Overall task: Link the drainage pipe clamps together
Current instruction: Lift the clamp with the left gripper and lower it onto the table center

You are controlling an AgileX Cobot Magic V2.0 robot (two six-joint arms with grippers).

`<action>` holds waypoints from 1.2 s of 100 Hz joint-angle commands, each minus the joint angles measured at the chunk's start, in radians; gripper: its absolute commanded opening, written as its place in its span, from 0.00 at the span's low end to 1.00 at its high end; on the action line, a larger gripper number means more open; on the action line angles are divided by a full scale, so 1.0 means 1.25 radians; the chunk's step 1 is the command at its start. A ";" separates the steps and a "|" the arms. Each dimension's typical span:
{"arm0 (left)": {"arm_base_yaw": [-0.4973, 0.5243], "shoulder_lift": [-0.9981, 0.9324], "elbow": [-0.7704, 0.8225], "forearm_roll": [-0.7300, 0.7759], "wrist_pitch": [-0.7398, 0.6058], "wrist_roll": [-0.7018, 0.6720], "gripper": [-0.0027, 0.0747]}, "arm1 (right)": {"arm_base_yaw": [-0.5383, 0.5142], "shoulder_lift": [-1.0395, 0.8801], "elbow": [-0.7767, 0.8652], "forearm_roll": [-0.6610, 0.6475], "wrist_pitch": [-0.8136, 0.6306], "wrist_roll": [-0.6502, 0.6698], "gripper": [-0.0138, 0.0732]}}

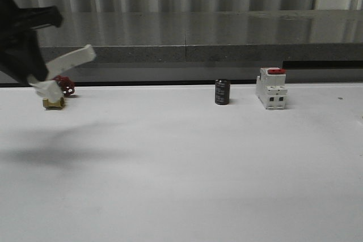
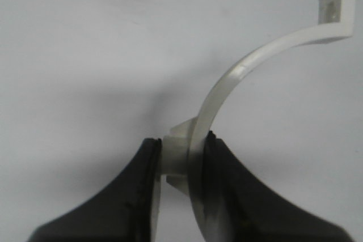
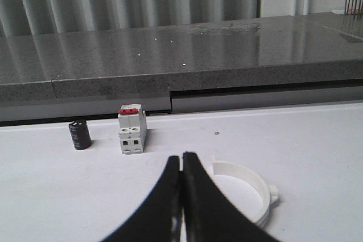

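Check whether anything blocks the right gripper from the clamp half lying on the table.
Nothing visible does. The right gripper is shut, and the lying clamp half sits just beyond its fingertips on bare table. The breaker and black cylinder stand farther back, off to one side.

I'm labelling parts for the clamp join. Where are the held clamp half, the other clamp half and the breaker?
Held clamp half (image 2: 227, 83), left wrist view: middle of its curved arc.
Other clamp half (image 3: 258, 188), right wrist view: its outer rim, lying on the table.
Breaker (image 1: 271, 90), front view: white body below the red top.
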 commanded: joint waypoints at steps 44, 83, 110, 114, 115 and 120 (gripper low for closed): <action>-0.193 0.130 -0.044 0.202 -0.105 -0.334 0.01 | -0.005 -0.012 -0.014 -0.004 -0.066 -0.003 0.08; -0.198 0.165 -0.044 0.204 -0.110 -0.355 0.01 | -0.005 -0.012 -0.014 -0.004 -0.066 -0.003 0.08; -0.216 0.165 -0.044 0.210 -0.110 -0.355 0.01 | -0.005 -0.012 -0.014 -0.004 -0.066 -0.003 0.08; -0.216 0.165 -0.044 0.210 -0.110 -0.355 0.01 | -0.005 -0.012 -0.014 -0.004 -0.066 -0.003 0.08; -0.216 0.165 -0.044 0.210 -0.110 -0.355 0.01 | -0.005 -0.012 -0.014 -0.004 -0.066 -0.003 0.08; -0.216 0.165 -0.044 0.210 -0.110 -0.355 0.01 | -0.005 -0.012 -0.014 -0.004 -0.066 -0.003 0.08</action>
